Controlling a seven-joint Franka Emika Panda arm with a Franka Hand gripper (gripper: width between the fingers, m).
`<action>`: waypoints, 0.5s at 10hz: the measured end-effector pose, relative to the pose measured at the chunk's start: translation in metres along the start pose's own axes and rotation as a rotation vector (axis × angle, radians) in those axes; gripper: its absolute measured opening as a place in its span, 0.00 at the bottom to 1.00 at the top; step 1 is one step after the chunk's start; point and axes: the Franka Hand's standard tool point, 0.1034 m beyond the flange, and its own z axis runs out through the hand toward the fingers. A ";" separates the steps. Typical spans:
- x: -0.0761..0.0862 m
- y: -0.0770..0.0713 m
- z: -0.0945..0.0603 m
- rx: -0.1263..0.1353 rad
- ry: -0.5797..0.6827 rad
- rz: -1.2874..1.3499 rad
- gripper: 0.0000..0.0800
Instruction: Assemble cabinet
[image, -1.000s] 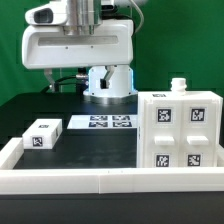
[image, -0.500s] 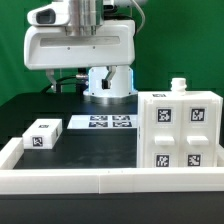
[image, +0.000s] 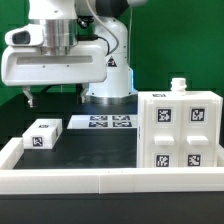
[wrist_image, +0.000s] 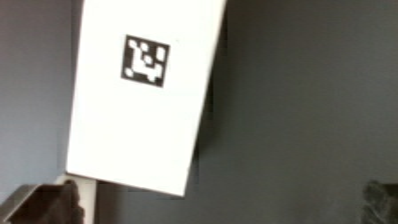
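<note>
The cabinet (image: 180, 130) is the big white box with square tags at the exterior view's right, with a small knob on its top. A small white tagged block (image: 42, 134) lies on the black table at the exterior view's left. My gripper (image: 55, 97) hangs above and behind this block, apart from it. In the wrist view the block (wrist_image: 143, 100) shows from above as a long white face with one tag. My gripper (wrist_image: 210, 205) is open and empty, its dark fingertips (wrist_image: 45, 205) at the picture's two sides, with the block's end near one fingertip.
The marker board (image: 100, 123) lies flat on the table between the small block and the cabinet. A low white border rail (image: 70, 180) runs along the front and the exterior view's left side. The robot's base (image: 108, 92) stands at the back.
The arm has swung toward the exterior view's left and now hangs over the area behind the small block. The block and the cabinet have not moved.
</note>
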 end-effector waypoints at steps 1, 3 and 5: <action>-0.004 0.008 0.008 -0.005 -0.002 0.008 1.00; -0.008 0.021 0.023 -0.003 -0.024 0.006 1.00; -0.009 0.024 0.031 0.000 -0.035 0.005 1.00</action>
